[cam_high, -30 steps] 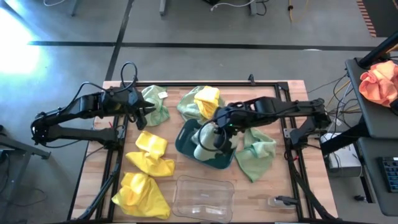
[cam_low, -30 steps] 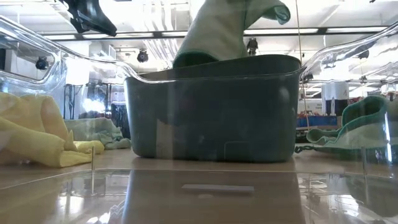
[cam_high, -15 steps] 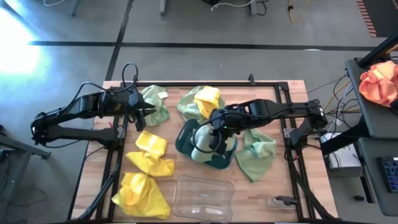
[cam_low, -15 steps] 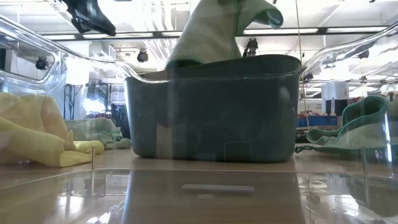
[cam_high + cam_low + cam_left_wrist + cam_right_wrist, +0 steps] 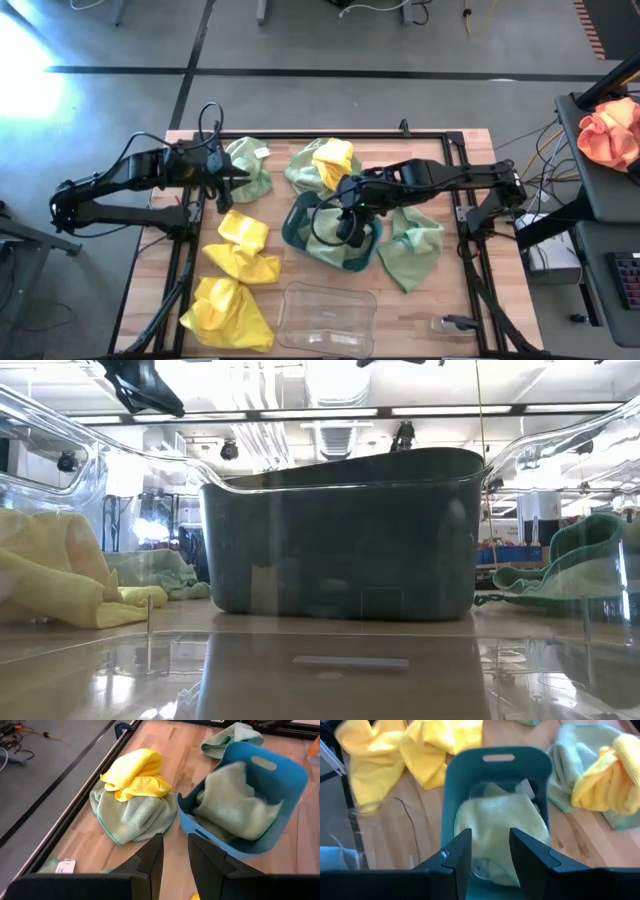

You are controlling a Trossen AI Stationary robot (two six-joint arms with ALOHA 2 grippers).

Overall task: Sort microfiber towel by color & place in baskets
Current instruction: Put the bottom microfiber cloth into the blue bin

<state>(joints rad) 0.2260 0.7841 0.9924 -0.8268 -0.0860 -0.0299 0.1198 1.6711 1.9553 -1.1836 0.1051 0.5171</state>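
A pale green towel (image 5: 495, 822) lies crumpled inside the dark teal basket (image 5: 296, 228) at mid-table. My right gripper (image 5: 490, 855) hovers open just above it, touching nothing. My left gripper (image 5: 175, 865) stands open above the table's far left, over another green towel (image 5: 252, 172). A yellow towel on a green one (image 5: 322, 165) makes a pile at the far middle. Two more yellow towels (image 5: 240, 250) (image 5: 225, 315) lie near left, and a green one (image 5: 412, 250) lies right of the teal basket. The clear basket (image 5: 325, 315) stands at the near edge.
An orange-pink cloth (image 5: 610, 130) sits on a stand off the table's right side. Black frame rails (image 5: 465, 215) run along the table's left and right edges. In the low view the clear basket's wall (image 5: 40, 430) stands in front of the teal basket (image 5: 340, 535).
My right gripper has let go of the pale green towel. The towel hung from it and stood above the teal basket's rim; it has dropped inside and no longer shows over the rim in the low view.
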